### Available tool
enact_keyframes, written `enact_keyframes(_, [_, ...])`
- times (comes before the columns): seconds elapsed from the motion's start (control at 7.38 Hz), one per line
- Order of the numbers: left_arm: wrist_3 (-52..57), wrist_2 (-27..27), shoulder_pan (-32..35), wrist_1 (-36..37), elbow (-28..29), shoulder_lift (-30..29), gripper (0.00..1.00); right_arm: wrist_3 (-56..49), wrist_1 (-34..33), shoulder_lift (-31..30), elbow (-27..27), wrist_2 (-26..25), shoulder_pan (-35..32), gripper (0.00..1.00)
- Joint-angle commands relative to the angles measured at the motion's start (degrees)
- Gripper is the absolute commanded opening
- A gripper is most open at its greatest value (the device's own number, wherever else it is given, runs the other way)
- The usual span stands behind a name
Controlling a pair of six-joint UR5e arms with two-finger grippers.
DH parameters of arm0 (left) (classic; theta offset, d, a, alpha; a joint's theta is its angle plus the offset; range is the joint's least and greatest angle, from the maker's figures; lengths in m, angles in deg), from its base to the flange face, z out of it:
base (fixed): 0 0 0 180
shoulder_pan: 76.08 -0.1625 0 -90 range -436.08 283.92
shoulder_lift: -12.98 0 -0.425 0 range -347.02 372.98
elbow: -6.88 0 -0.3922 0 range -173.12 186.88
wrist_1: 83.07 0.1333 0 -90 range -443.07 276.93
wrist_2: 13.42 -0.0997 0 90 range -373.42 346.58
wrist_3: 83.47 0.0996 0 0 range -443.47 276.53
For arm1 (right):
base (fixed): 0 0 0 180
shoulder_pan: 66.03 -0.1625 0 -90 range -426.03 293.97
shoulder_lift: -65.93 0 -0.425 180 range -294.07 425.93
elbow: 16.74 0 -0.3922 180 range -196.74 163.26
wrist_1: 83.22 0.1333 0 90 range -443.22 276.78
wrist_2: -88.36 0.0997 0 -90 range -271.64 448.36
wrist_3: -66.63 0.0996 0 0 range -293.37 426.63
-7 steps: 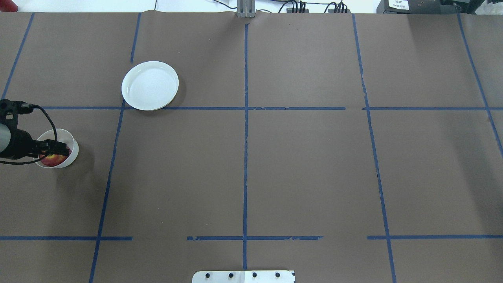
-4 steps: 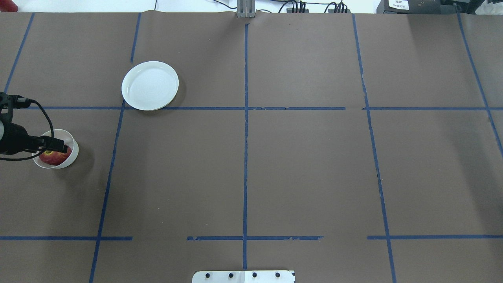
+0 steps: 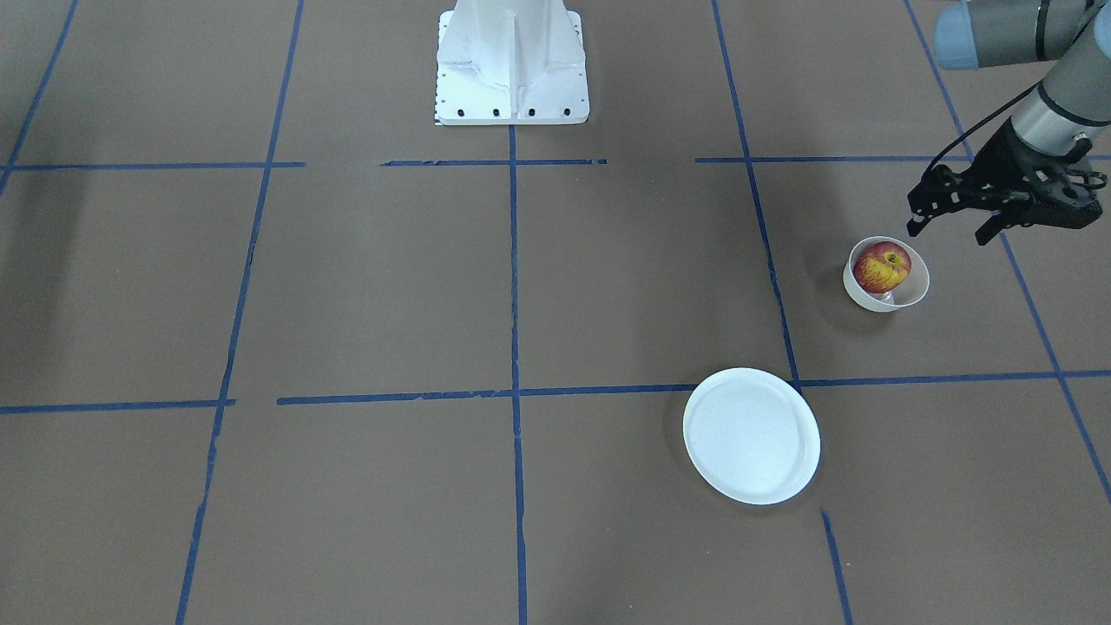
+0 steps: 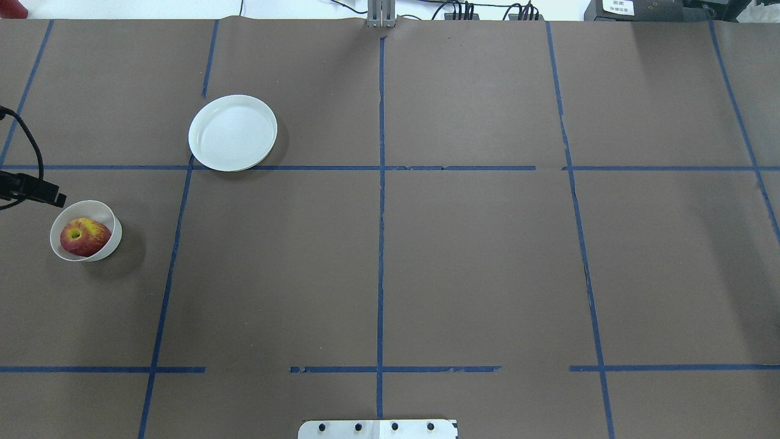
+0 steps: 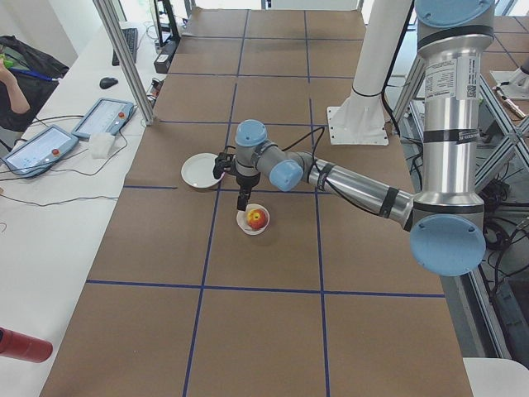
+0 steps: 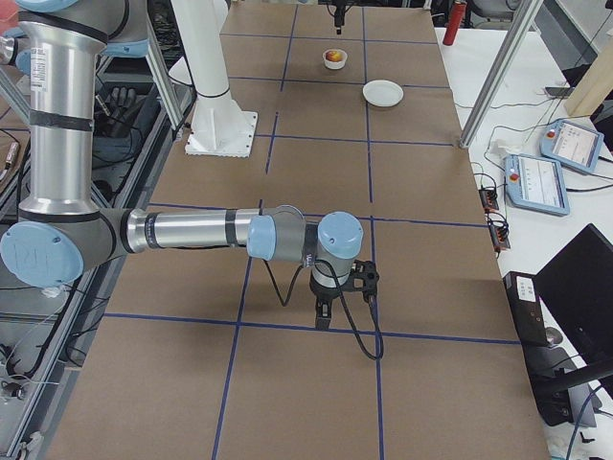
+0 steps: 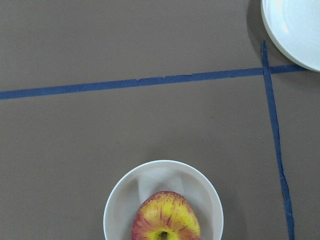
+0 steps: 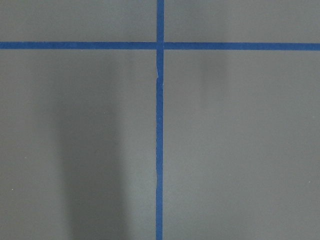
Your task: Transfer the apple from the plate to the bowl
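The apple sits in the bowl at the right of the front view, with the plate lower down, well apart. The left gripper hangs up and right of the bowl, fingers spread, holding nothing. The right gripper shows only from the side, so I cannot tell whether it is open, but it too is holding nothing

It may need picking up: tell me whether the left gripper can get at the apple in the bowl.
Probably yes. The left gripper hangs open just above and beside the bowl, the apple sits exposed in it, and nothing lies between them.
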Motion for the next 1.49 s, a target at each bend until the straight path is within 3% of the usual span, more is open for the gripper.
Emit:
enact_keyframes(0.0, [16.4,2.2,7.5,12.3,-1.3,-2.9,1.0,0.0,0.0,0.0,0.0,0.0,0.0,1.0])
enact_keyframes(0.14, [20.4,2.0,11.0,12.3,0.0,-2.8,1.0,0.0,0.0,0.0,0.0,0.0,0.0,1.0])
enact_keyframes(0.54, [24.1,4.7,24.7,11.6,12.8,-2.2,1.0,0.1,0.0,0.0,0.0,0.0,0.0,1.0])
enact_keyframes(0.68, [29.9,4.6,27.0,11.9,15.3,-1.8,1.0,0.0,0.0,0.0,0.0,0.0,0.0,1.0])
enact_keyframes(0.81, [34.5,4.8,27.2,12.4,15.1,0.0,1.0,0.0,0.0,0.0,0.0,0.0,0.0,1.0])
enact_keyframes(1.35, [34.7,5.5,27.1,11.7,15.7,2.7,1.0,0.0,0.0,0.0,0.0,0.0,0.0,1.0])
